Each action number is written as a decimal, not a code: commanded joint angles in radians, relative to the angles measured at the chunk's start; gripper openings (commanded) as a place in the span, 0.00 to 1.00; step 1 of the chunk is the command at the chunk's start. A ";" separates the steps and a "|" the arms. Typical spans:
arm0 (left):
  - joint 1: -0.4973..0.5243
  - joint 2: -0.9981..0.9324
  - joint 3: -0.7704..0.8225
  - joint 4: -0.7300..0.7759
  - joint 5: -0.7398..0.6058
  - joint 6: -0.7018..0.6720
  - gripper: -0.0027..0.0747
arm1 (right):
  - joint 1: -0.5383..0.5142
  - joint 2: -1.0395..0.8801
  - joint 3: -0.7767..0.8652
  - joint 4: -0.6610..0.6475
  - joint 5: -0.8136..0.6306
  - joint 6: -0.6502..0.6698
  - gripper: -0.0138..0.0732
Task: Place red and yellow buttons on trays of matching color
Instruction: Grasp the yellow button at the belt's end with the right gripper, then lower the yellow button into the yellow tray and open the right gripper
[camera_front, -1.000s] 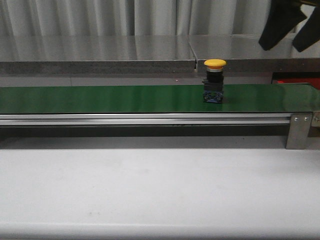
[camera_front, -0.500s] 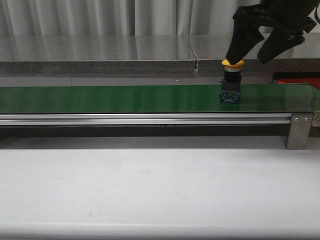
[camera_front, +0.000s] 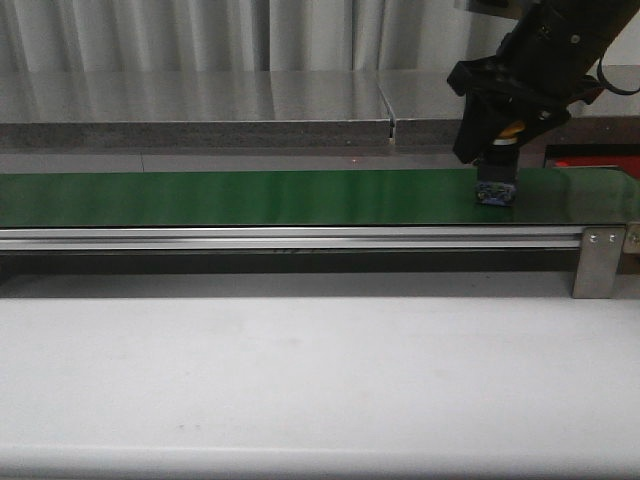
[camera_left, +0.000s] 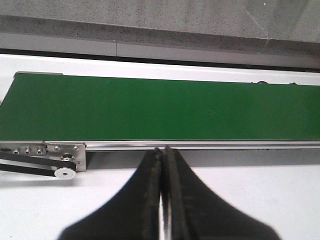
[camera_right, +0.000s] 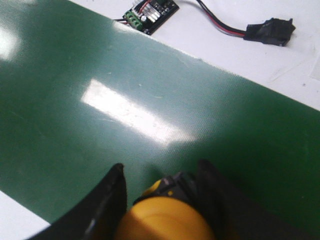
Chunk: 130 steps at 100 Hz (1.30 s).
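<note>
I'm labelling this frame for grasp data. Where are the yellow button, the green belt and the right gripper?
yellow button (camera_right: 162, 220), right wrist view, on its domed yellow cap.
green belt (camera_front: 250, 197), front view, on bare belt surface.
right gripper (camera_right: 160, 187), right wrist view, midway between its fingertips.

Yellow button (camera_front: 497, 170) stands upright on the green belt (camera_front: 250, 197), near its right end. Domed yellow cap (camera_right: 162, 220) on a dark collar, blue-and-black block at the base touching the belt (cap mostly hidden in the front view). Red tray (camera_front: 598, 161): only a bright-red strip shows, behind the belt at far right.
</note>
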 joint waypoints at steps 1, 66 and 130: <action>-0.008 0.002 -0.026 -0.026 -0.066 0.001 0.01 | 0.000 -0.061 -0.036 0.027 -0.019 -0.012 0.38; -0.008 0.002 -0.026 -0.026 -0.066 0.001 0.01 | -0.476 -0.361 0.019 0.020 0.172 0.107 0.36; -0.008 0.002 -0.026 -0.026 -0.066 0.001 0.01 | -0.695 -0.250 0.282 0.052 -0.203 0.103 0.36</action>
